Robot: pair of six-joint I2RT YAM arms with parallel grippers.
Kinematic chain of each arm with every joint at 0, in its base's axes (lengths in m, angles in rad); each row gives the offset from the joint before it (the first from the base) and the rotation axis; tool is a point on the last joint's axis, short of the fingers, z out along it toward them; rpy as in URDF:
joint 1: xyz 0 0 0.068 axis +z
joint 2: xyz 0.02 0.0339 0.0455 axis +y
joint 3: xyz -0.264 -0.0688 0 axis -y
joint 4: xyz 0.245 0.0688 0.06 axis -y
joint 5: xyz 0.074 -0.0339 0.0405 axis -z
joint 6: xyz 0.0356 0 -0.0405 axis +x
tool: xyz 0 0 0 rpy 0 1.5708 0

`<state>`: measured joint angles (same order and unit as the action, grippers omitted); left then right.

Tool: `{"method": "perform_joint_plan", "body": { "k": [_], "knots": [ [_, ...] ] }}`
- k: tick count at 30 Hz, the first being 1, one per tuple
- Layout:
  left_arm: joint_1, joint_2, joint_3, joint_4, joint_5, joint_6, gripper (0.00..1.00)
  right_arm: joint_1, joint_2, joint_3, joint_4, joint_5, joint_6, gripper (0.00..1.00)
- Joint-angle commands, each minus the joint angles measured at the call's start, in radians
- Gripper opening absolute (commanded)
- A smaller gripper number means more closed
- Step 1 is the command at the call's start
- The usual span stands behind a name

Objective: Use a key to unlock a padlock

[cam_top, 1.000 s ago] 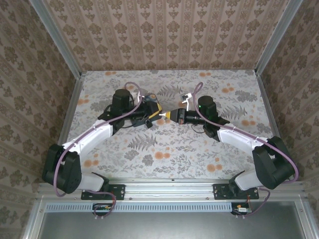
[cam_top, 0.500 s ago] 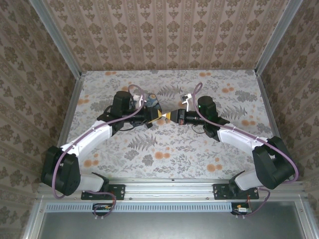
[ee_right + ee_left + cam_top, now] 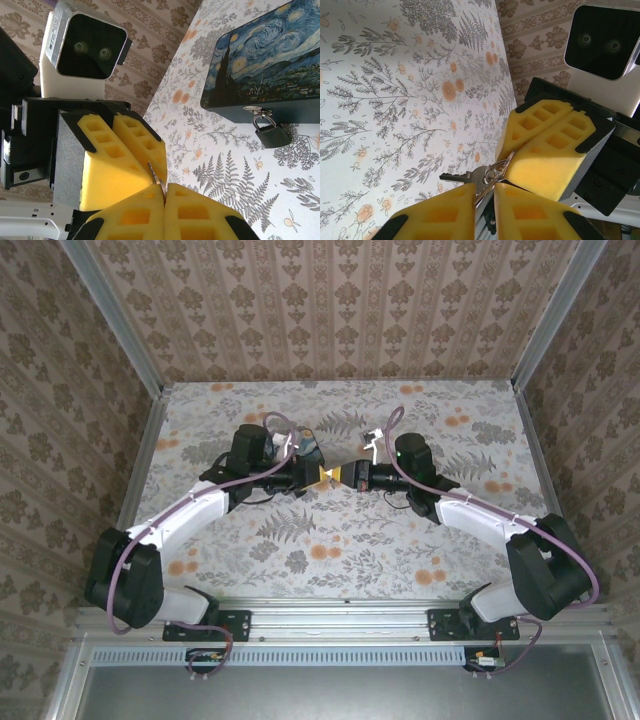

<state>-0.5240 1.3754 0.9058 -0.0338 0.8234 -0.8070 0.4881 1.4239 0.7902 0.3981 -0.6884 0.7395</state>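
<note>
**Left wrist view, with right wrist and top external: key set gripped in the air, padlock not yet reached**

Nearest the lens in the left wrist view, my left pincer (image 3: 484, 194) is closing on the key set (image 3: 480, 175). Its ring sits just beyond the tips of my yellow pads, and a dark key blade juts out to one side. My right pincer (image 3: 509, 156) meets it tip to tip from the right, pads pressed together where the ring enters their seam.

In the right wrist view, my right pincer (image 3: 165, 192) is clenched, with a thin sliver of metal standing out from between the pads. I judge it to belong to the key set (image 3: 156, 177); whether it is blade or ring I cannot tell. From above, both pincers touch over the middle of the table (image 3: 300, 550), held clear of its surface.

Farther off, the padlock (image 3: 270, 131) lies on the table just in front of a box with a painted lid (image 3: 265, 60), its shackle through the box's hasp. It looks closed and sits well apart from both pincers.

Progress, as I judge it: the key is secured and appears to be passing between hands or being re-gripped. Left to do are freeing a usable blade, carrying it to the padlock, inserting it, turning it, and releasing the shackle.
</note>
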Motion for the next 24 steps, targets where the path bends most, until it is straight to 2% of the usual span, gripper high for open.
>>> {"method": "perform_joint_plan", "body": {
  "k": [1, 4, 13, 18, 21, 24],
  "knots": [
    [-0.004, 0.009, 0.026, 0.020, 0.026, 0.029, 0.10, 0.006, -0.007, 0.045, -0.007, -0.026, -0.004, 0.00],
    [-0.002, 0.012, 0.026, 0.024, 0.032, 0.033, 0.01, 0.006, -0.005, 0.052, -0.029, -0.031, -0.015, 0.01],
    [0.013, -0.019, 0.027, -0.018, 0.060, 0.028, 0.00, -0.053, -0.097, 0.045, -0.206, 0.007, -0.179, 0.36],
    [0.010, -0.030, 0.025, -0.043, 0.074, 0.029, 0.00, -0.078, -0.174, 0.048, -0.313, 0.029, -0.364, 0.40],
    [0.008, -0.033, 0.029, -0.045, 0.089, 0.033, 0.00, -0.079, -0.187, 0.071, -0.374, -0.016, -0.494, 0.42],
    [-0.004, -0.041, 0.053, -0.100, 0.106, 0.127, 0.00, -0.080, -0.185, 0.090, -0.413, -0.027, -0.583, 0.44]
  ]
}}
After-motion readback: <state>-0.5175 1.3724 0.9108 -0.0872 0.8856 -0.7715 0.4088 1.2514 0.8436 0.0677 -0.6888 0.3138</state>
